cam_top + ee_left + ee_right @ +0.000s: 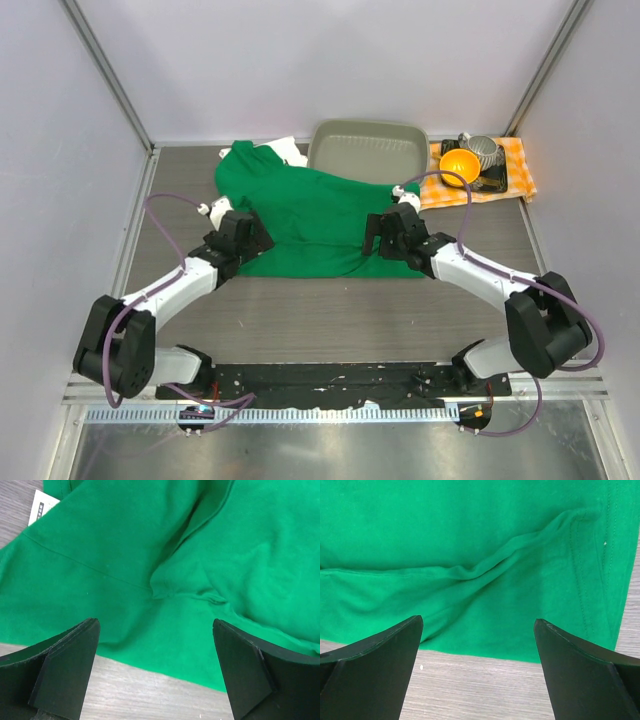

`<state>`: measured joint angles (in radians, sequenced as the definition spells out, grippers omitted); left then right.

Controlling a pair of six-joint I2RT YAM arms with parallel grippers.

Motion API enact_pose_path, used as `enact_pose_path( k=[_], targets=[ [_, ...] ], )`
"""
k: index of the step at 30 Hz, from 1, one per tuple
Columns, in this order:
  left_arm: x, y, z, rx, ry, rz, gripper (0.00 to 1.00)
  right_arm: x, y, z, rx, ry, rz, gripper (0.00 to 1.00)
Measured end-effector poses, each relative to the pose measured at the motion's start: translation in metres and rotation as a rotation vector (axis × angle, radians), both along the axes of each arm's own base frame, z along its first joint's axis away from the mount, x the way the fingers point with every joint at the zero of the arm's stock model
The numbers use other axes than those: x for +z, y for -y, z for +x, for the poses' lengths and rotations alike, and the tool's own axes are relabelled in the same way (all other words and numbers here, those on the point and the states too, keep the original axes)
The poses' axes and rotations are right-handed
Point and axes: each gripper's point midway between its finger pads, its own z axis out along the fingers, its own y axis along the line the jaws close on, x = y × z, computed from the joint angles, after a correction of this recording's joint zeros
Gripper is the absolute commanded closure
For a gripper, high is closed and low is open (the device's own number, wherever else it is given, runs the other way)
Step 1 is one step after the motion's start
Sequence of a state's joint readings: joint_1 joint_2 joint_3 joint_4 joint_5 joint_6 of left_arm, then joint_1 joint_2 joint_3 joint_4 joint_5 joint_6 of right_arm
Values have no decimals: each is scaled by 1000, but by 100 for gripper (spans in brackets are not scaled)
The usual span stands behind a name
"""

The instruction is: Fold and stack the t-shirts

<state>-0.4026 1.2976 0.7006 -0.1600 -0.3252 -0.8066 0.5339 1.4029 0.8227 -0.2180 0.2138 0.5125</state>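
Note:
A bright green t-shirt (315, 210) lies spread flat in the middle of the table, creased in places. Behind its collar a bit of a white t-shirt (288, 150) sticks out. My left gripper (255, 235) hovers open over the green shirt's left side. In the left wrist view the green shirt (175, 555) has its edge between the wide-apart fingers (70, 670), and a white label (42, 505) shows at top left. My right gripper (378, 235) stands open over the shirt's right part. The right wrist view shows the green shirt's (470, 555) hem crossing between the fingers (580, 670), which hold nothing.
A grey tray (330, 150) stands at the back, touching the green shirt. To its right an orange-and-white checked cloth (520, 170) carries an orange bowl (459, 165) and a metal item (484, 151). White walls close in the table on three sides. Bare wood-grain table (480, 685) lies in front of the hem.

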Motion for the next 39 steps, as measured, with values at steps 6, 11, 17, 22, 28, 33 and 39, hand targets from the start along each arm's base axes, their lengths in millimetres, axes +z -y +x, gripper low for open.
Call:
enact_pose_path(
  k=[6,11,17,22,28,33,39],
  targets=[
    [-13,-10,15,49,6,24,0,-9,5,5,-8,1,2,1],
    [-28,-16,19,70,-21,45,0,-23,9,1,-14,-17,-1,1],
    [-44,-19,14,77,-57,61,0,-49,18,-15,-28,-74,2,1],
    [-53,-25,3,97,-74,71,0,-56,20,-18,-39,-77,14,1],
    [-53,-39,-24,137,-107,80,0,-56,21,-18,-62,-70,33,1],
    [-52,-48,-42,164,-121,85,0,-55,22,-20,-82,-64,51,0],
    [-52,-54,-55,171,-125,86,0,-55,28,-36,-100,-75,67,0]
  ],
)
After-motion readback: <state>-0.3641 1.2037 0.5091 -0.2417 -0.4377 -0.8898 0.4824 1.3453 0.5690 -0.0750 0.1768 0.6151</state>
